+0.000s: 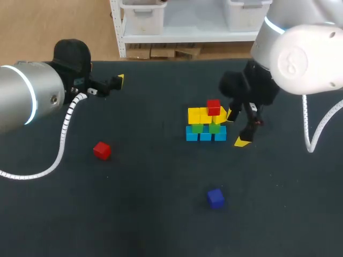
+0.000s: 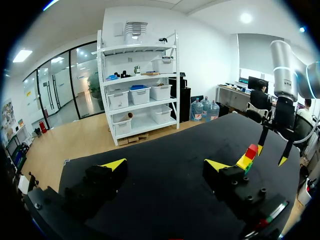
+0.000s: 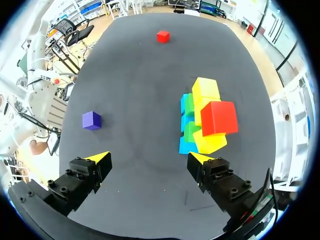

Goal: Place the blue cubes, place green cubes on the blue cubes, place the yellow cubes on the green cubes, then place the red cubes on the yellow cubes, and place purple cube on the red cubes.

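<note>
On the bench (image 1: 161, 225) the cube stack (image 1: 206, 124) stands near the middle, right jaws released just beside it. A loose red cube (image 1: 102, 150) and purple cube (image 1: 215, 197) lie well apart on open surface; left jaws hang released near the far edge.

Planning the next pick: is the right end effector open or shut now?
Open. The right end effector's yellow fingertips stand wide apart with only bare table between them; the red cube sits on the yellow cubes ahead.

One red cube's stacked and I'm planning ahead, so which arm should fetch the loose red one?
Left, probably: the left claw, open, sits nearer the loose red cube; the right claw hangs beside the stack.
</note>
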Motion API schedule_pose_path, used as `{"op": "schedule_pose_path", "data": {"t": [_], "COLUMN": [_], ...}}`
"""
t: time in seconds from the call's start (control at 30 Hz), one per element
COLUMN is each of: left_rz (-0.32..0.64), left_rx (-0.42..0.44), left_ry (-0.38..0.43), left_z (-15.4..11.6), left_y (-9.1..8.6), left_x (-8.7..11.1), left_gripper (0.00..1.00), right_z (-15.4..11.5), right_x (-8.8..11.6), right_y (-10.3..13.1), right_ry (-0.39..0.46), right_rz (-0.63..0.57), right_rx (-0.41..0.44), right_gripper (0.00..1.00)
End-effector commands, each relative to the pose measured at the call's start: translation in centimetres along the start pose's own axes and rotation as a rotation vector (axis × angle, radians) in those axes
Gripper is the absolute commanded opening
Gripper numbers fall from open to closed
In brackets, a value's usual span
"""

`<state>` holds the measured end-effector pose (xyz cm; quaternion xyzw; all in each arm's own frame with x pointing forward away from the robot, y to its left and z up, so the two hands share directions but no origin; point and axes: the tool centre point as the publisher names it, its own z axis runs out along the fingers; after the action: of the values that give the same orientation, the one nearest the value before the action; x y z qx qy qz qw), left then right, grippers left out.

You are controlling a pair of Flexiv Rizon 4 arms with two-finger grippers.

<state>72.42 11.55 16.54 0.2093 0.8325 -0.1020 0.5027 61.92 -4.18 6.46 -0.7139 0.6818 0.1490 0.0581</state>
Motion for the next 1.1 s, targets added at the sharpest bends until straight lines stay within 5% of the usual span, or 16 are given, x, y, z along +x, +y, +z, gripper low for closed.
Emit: {"op": "schedule_pose_path", "data": {"t": [0.03, 0.5, 1.1], "left_rz": [-0.002, -0.002, -0.002], "left_rx": [-0.01, -0.01, -0.01], "left_ry": [-0.009, -0.009, -0.009], "left_z": [0.0, 0.0, 0.0], "left_y": [-0.2, -0.2, -0.2], "left_x": [0.2, 0.2, 0.2], "left_gripper": [1.0, 1.0, 1.0], "right_z": [-0.1, 0.2, 0.1], "right_x": [0.1, 0.6, 0.2], "right_y": [0.2, -1.8, -1.2], "right_ry": [-0.004, 0.019, 0.008], "right_rz": [-0.003, 0.038, 0.022], "right_rx": [0.0, 0.031, 0.026], "right_gripper": [1.0, 1.0, 1.0]}}
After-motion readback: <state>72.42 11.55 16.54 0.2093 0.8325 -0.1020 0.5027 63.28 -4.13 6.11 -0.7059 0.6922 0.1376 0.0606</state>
